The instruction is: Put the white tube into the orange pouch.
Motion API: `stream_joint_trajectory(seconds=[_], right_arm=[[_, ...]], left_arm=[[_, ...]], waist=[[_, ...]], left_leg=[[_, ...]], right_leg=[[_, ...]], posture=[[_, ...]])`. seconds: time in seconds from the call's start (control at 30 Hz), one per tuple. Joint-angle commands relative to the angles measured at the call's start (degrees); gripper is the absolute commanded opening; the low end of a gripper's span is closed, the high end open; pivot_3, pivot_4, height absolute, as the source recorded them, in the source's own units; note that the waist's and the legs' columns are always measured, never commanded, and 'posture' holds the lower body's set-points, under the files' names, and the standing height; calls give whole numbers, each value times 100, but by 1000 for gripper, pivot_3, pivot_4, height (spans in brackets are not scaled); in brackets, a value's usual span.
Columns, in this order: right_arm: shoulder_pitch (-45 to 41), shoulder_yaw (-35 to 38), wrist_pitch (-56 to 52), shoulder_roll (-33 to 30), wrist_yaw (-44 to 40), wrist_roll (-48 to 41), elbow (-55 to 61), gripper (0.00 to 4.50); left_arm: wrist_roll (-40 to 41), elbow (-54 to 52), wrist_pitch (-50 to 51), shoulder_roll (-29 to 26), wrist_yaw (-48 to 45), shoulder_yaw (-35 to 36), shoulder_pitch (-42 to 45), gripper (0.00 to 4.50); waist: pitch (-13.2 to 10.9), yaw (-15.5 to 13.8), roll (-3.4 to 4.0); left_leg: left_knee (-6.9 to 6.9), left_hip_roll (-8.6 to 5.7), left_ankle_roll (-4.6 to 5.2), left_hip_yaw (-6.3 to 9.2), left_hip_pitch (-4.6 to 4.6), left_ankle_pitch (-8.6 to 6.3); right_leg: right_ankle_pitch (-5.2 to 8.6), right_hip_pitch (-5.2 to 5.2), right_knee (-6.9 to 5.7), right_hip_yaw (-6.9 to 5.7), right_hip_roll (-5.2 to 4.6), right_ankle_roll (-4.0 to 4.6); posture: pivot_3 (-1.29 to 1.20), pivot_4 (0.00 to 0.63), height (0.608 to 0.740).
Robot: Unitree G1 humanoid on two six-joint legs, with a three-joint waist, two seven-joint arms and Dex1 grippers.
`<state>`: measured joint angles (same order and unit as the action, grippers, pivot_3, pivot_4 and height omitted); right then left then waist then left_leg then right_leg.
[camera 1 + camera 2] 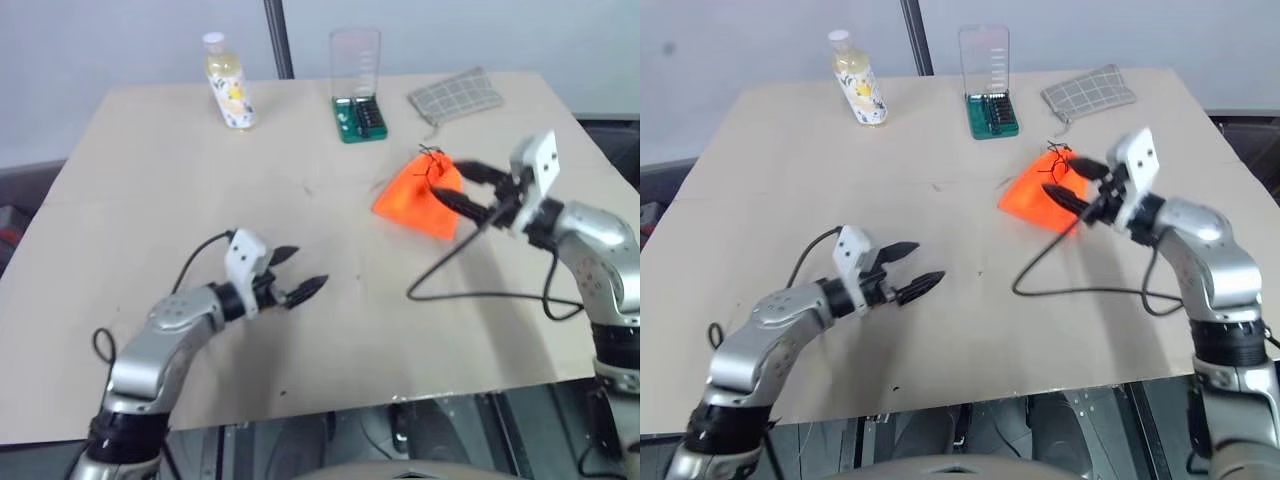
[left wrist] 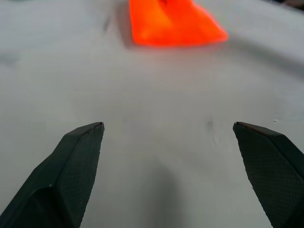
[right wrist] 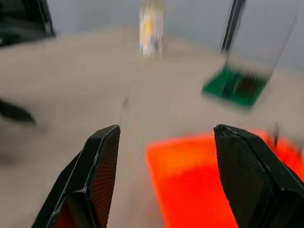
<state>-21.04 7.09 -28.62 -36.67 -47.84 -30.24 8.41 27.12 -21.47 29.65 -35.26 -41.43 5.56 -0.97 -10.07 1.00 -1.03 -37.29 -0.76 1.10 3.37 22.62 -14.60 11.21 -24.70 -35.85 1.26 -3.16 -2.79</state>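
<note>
Head views, orange pouch: We saw the orange pouch [image 1: 420,196] lying puffed up on the right side of the table [image 1: 180,180], its dark drawstring cords at the far corner.
Head views, white tube: We could not find it on the table; we judged it might be inside the bulging pouch, but could not tell.
Head views, right gripper: Our right gripper [image 1: 462,190] stood just beside the pouch's near right edge, fingers parted, nothing between them.
Head views, left gripper: Our left gripper [image 1: 297,273] hovered low over bare table, well apart from the pouch, jaws wide and empty.
Head views, other things: A yellowish bottle [image 1: 228,82], a green bit case [image 1: 359,117] and a grey checked pouch [image 1: 455,94] stood along the far edge.
Left wrist view: Both fingers [image 2: 76,166] were spread wide over bare tabletop, the pouch ahead of them.
Right wrist view: Open fingers [image 3: 97,175] framed the orange fabric close below.
Handling: We judged the pouch light, limp and slippery-soft; an edge or the cords would be the sure hold. The tube should be light and squashy, best pinched mid-body.
</note>
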Motion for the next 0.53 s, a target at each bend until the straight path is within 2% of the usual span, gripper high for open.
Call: stream_joint_trajectory(seconds=[0.03, 0.13, 0.27, 0.33, 0.53], right_arm=[[545, 453, 347, -412, -557, -7, -271, 3170], [1097, 822, 685, -740, -1065, -6, -923, 3170], [1559, 1209, 1362, -996, -1691, 38, -1703, 3170], [1626, 1329, 1605, -1028, -1810, 60, -1975, 3170], [1843, 1467, 1742, -1118, -1850, 132, -2164, 3170]], left_arm=[[91, -473, -108, -199, -30, 599, -503, 4500], [-131, -568, -440, -374, -127, 1038, -1210, 4500], [-17, -696, -676, -417, -306, 1672, -1922, 4500], [93, -803, -705, -375, -337, 1901, -2113, 4500], [330, -993, -686, -267, -296, 2278, -2329, 4500]], waist=[[0, -24, 0], [0, -28, 0], [-3, -28, -3], [-3, -23, -3], [-1, -20, -3]], left_leg=[[-3, 1, 0, -1, -1, 0], [-9, 0, 1, -26, -3, 0], [-12, 7, 2, -43, -55, 0], [-9, 19, 3, -49, -88, -1], [-15, 30, 2, -55, -96, -1]], right_leg=[[0, 2, 0, 0, -1, 0], [3, 4, 3, 3, 0, 1], [18, 53, 4, 5, 2, 20], [33, 89, 11, 5, 6, -2], [32, 94, 6, 7, 15, -2]], posture=[[0, 150, 740], [0, 150, 740], [0, 150, 740], [0, 150, 740], [0, 150, 740]])
